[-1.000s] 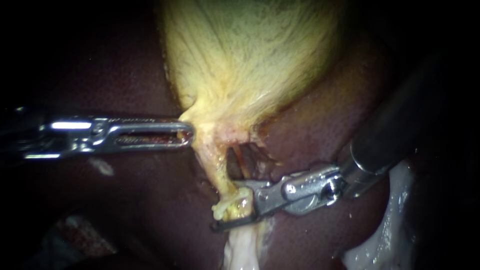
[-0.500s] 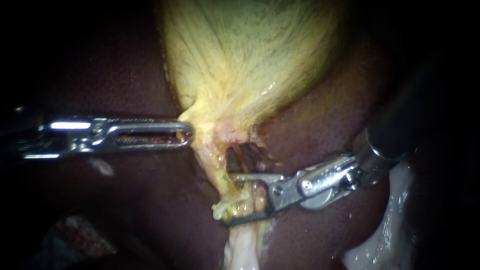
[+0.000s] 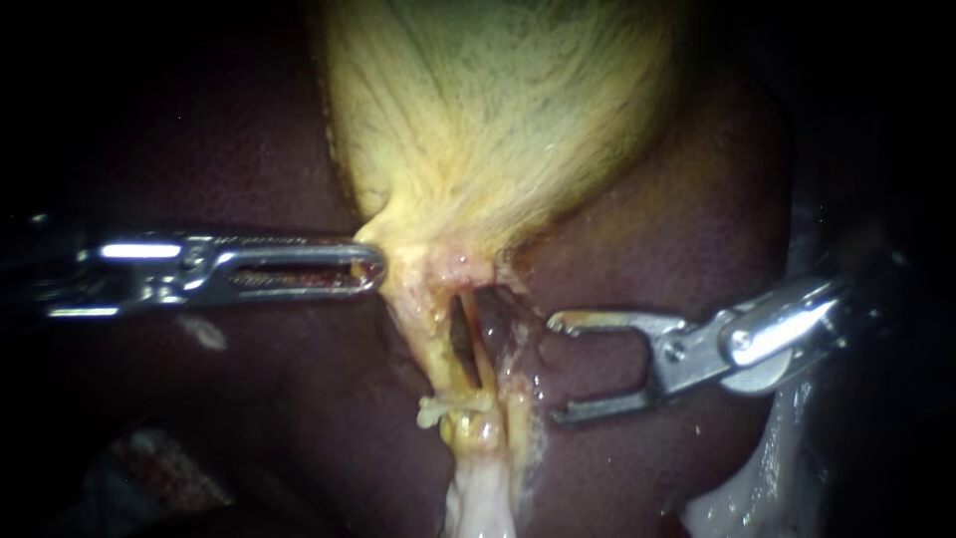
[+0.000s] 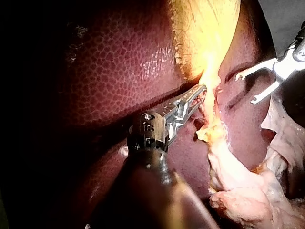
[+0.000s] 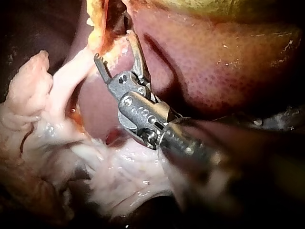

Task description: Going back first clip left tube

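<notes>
The yellow gallbladder (image 3: 498,110) narrows to a neck on the dark liver (image 3: 647,229). My left instrument (image 3: 373,269) reaches the neck from the left, its jaws shut on the neck's yellow tissue, as the left wrist view (image 4: 200,95) also shows. Below the neck run the tubes beside a dark gap. A small pale piece (image 3: 448,406) lies across the left tube (image 3: 463,384); I cannot tell if it is a clip. My right instrument (image 3: 554,369) is just right of the tubes, jaws open and empty, apart from the tissue (image 5: 113,46).
Pale whitish tissue (image 3: 478,498) hangs below the tubes, and more lies at the lower right (image 3: 777,468). In the right wrist view this loose pale tissue (image 5: 95,167) spreads beside and under the right instrument's shaft.
My right instrument has drawn back to the right, off the left tube that its jaws were around; they now stand wide and empty. The pale piece stays on the tube. The left instrument is unmoved.
</notes>
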Motion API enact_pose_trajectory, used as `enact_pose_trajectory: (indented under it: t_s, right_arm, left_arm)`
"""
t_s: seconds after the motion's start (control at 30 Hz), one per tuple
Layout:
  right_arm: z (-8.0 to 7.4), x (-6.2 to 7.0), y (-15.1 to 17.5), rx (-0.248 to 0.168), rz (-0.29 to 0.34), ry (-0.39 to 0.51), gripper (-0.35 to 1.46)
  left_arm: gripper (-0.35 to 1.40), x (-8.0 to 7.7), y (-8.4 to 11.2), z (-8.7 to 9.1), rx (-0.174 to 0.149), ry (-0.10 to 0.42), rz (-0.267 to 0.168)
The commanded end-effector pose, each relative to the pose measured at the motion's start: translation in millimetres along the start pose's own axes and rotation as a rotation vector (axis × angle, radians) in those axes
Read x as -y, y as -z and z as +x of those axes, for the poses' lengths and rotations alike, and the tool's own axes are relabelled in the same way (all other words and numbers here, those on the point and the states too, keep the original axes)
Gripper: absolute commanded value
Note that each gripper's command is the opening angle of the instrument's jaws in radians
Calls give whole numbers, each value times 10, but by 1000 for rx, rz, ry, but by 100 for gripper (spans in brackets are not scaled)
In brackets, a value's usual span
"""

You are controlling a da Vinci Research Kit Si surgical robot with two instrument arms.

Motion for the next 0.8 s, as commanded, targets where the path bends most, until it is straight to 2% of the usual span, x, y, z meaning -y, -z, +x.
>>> enact_pose_trajectory:
  t_s: [0.03,0.17,0.27,0.37,0.53,0.67,0.8]
  right_arm:
    - [1,0,3,1,-7,-6,60]
    - [2,1,10,2,-13,-10,60]
    - [2,2,9,-12,29,-11,60]
    - [2,3,8,-17,35,-10,60]
    - [2,4,8,-17,35,-10,60]
    - [3,5,9,-18,36,-9,60]
    - [4,6,9,-18,37,-9,60]
  left_arm:
    - [-35,-2,-1,0,0,-1,-1]
    - [-35,-9,-7,2,1,-2,-2]
    - [-35,-13,-14,5,3,-4,-4]
    - [-35,-18,-24,9,10,-6,-9]
    - [-35,-24,-50,19,-11,-13,-8]
    - [-35,-21,-71,24,-25,-17,-4]
    - [-35,-18,-82,28,-35,-20,-1]
